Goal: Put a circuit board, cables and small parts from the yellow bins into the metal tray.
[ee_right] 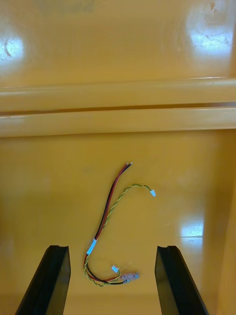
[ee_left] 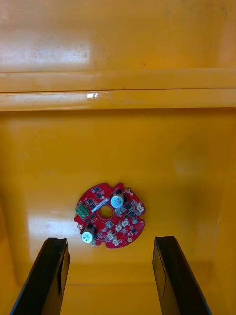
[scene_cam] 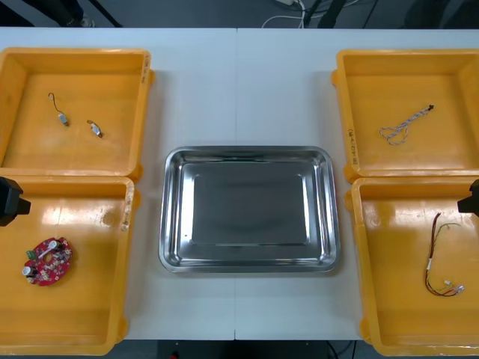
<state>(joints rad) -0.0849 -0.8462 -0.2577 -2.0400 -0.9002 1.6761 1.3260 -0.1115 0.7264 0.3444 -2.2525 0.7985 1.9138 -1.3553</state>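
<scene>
Lit brightly and evenly from overhead. Mirrored as pale grey sheen in the shiny rectangular metal tray (scene_cam: 247,152). Thrown back in white glare patches off the glossy yellow plastic bins (scene_cam: 82,217), in both wrist views too. Shadowed softly, thinly, along bin walls.

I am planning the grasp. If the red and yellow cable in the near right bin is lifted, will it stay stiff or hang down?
Probably floppy: the cable lies in loose curves, so its ends would likely droop. It looks thin and light, so a push may slide it across the glossy bin floor.
</scene>
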